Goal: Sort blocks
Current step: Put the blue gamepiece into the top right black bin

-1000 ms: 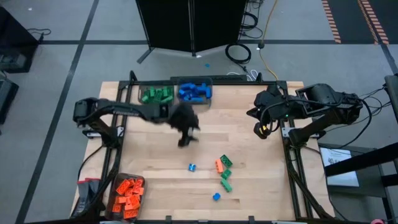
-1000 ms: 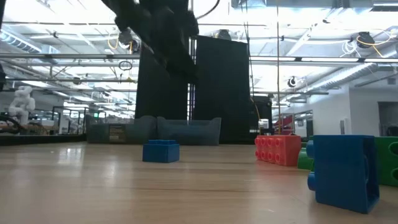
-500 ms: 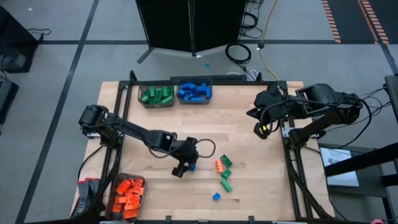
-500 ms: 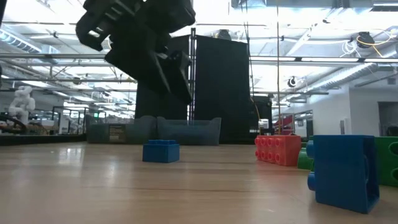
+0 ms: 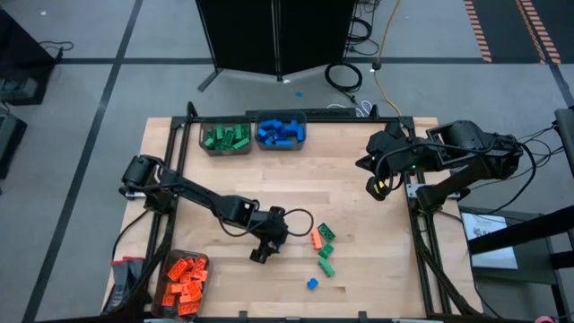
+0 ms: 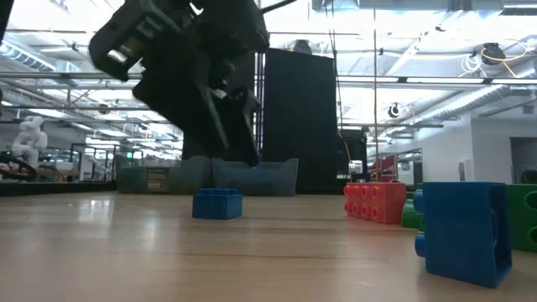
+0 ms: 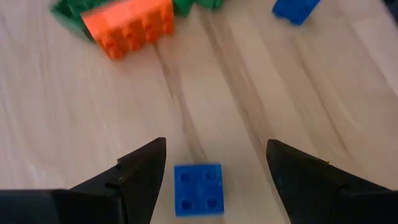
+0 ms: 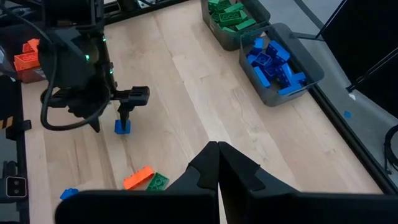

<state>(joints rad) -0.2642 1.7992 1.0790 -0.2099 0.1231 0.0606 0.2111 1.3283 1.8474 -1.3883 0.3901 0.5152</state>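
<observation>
We see left hand (image 7: 214, 165) spread wide, straddling a small blue block (image 7: 198, 190) on the table (image 5: 359, 197) without touching; orange block (image 7: 130, 25) lies nearby. Right hand (image 8: 217, 155) clenched empty, parked at table's right edge.

small blue block (image 7: 198, 190) flat on the wood, studs up, loose orange block (image 5: 317, 239) touching green blocks (image 5: 326, 231) nearby, another blue block (image 5: 311, 283) apart, sorted green (image 5: 225, 136), blue (image 5: 281, 132) and orange (image 5: 185, 276) blocks heaped in bins
</observation>
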